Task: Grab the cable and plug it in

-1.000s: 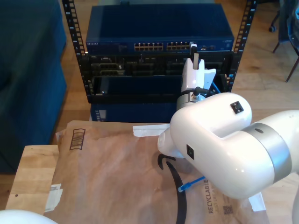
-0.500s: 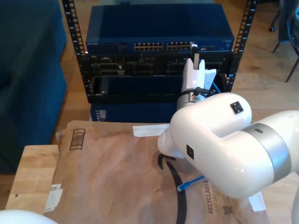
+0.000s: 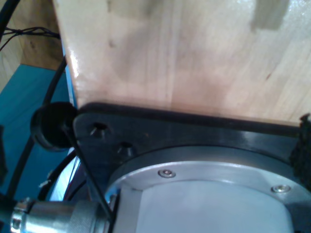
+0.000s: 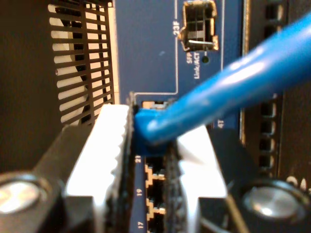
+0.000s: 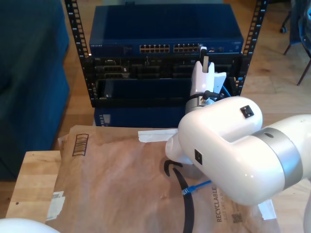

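Clamping cable (image 4: 228,82), second gripper (image 4: 148,145) closed.

You are looking at a room with a light wooden floor (image 5: 272,58). A large dark blue upholstered piece (image 5: 29,73) fills the exterior view's left. A black equipment rack (image 5: 165,63) stands on the floor in the middle. Dark chair legs (image 5: 296,39) show at that view's upper right corner. The light is soft and even.
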